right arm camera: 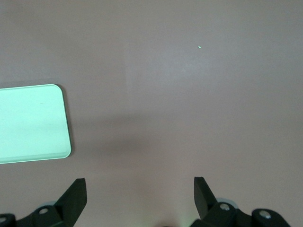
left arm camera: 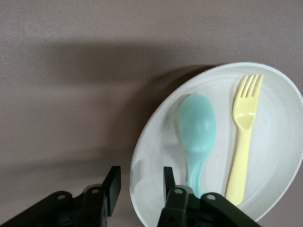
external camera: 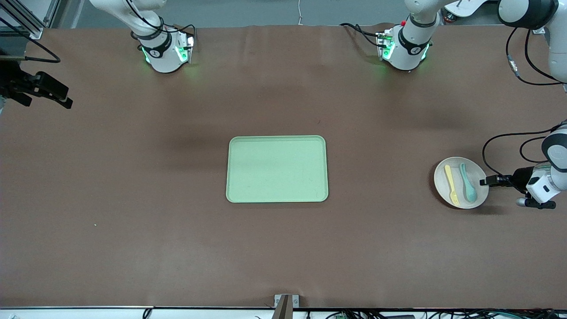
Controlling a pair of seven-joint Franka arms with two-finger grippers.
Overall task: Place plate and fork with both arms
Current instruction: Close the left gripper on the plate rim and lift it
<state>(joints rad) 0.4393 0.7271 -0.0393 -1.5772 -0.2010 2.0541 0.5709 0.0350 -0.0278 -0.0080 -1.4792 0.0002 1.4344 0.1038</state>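
Observation:
The pale plate (external camera: 443, 172) lies on the table at the left arm's end. On it lie the pale yellow fork (external camera: 451, 184) and a teal spoon (external camera: 467, 188), side by side. My left gripper (external camera: 486, 181) is low at the plate's rim. In the left wrist view the left gripper (left arm camera: 140, 175) is open, with the rim of the plate (left arm camera: 279, 118) between its jaws, one finger over the plate and one outside it. The fork (left arm camera: 244, 142) and spoon (left arm camera: 198, 127) lie just past the fingers. My right gripper (external camera: 66, 99) is open and empty, up in the air over the right arm's end; it also shows in the right wrist view (right arm camera: 139, 184).
A rectangular light green tray (external camera: 277, 168) lies in the middle of the table; its corner shows in the right wrist view (right arm camera: 28, 123). Brown table surface lies all around it. A tiny green speck (external camera: 95, 225) lies toward the right arm's end.

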